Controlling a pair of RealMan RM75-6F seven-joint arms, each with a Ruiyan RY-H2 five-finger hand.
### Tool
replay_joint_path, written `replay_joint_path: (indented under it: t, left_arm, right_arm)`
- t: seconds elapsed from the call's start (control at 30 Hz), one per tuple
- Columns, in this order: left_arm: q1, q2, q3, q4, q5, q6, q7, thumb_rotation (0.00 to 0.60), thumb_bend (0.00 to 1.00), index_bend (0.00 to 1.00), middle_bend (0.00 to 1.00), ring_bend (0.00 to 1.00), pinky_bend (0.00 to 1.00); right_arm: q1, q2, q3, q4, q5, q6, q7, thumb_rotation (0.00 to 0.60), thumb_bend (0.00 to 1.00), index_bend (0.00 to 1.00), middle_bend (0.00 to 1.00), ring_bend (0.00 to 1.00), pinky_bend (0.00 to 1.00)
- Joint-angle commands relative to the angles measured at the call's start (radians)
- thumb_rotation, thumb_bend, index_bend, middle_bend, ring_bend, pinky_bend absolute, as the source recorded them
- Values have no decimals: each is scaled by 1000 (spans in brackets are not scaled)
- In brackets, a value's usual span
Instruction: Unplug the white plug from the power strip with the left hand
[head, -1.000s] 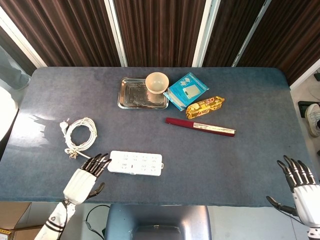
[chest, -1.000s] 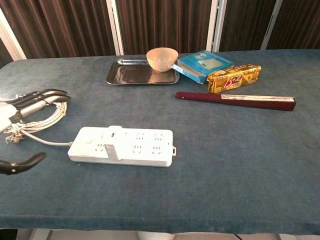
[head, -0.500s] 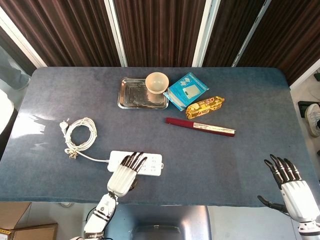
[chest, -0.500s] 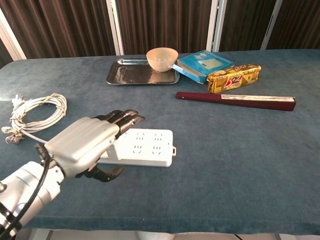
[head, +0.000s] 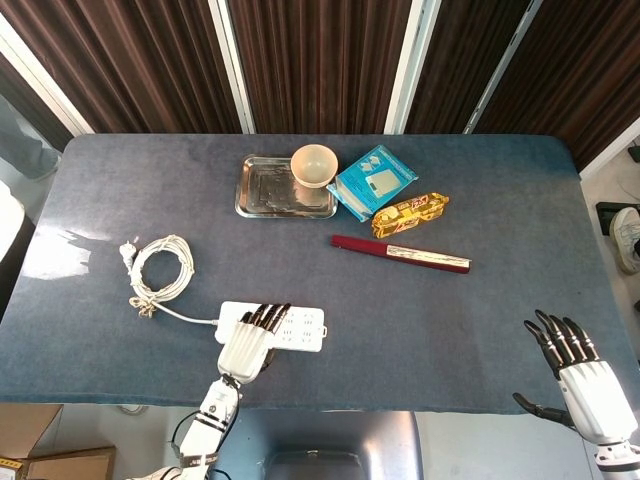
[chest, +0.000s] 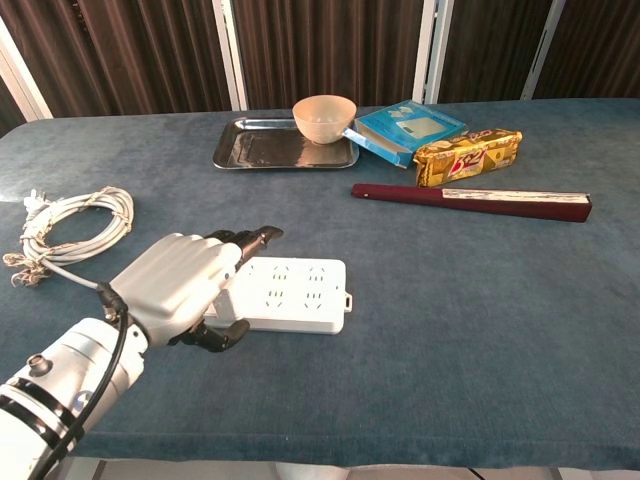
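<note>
The white power strip (head: 298, 328) (chest: 300, 290) lies near the table's front edge, left of centre. My left hand (head: 250, 340) (chest: 185, 285) lies over the strip's left end, fingers stretched forward across the sockets and thumb low at the front edge. The white plug is hidden beneath this hand, so no grip on it shows. The strip's white cable runs left to a coil (head: 160, 268) (chest: 75, 225). My right hand (head: 575, 365) hovers past the table's front right corner with fingers spread and nothing in it; it appears only in the head view.
At the back stand a steel tray (head: 265, 190) (chest: 260, 150), a beige bowl (head: 314, 165) (chest: 323, 117) on its right end, a blue box (head: 372, 180) (chest: 410, 128) and a yellow snack packet (head: 410, 213) (chest: 468, 155). A long dark red folded fan lies mid-table.
My left hand swung in from the left of the strip and now covers its left end and the plug, fingers lower than half a second ago. My right hand drifted slightly left.
</note>
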Motion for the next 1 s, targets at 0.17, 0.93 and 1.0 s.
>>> replay_joint_path:
  t: [0.17, 0.93, 1.0]
  left_arm:
    - [-8, 0, 5, 12, 16, 24, -38, 600, 337, 193, 248, 246, 433]
    - [-36, -41, 45, 117, 78, 58, -133, 600, 444, 441, 493, 447, 634]
    - [-36, -51, 33, 137, 105, 106, -119, 600, 445, 435, 485, 440, 629]
  right_arm:
    - [0, 0, -2, -1, 2, -5, -7, 600, 269, 0, 0, 0, 0]
    - [394, -187, 93, -74, -181, -455, -215, 600, 723, 220, 176, 0, 0]
    - [442, -194, 104, -100, -154, -530, -214, 600, 747, 228, 183, 0, 0]
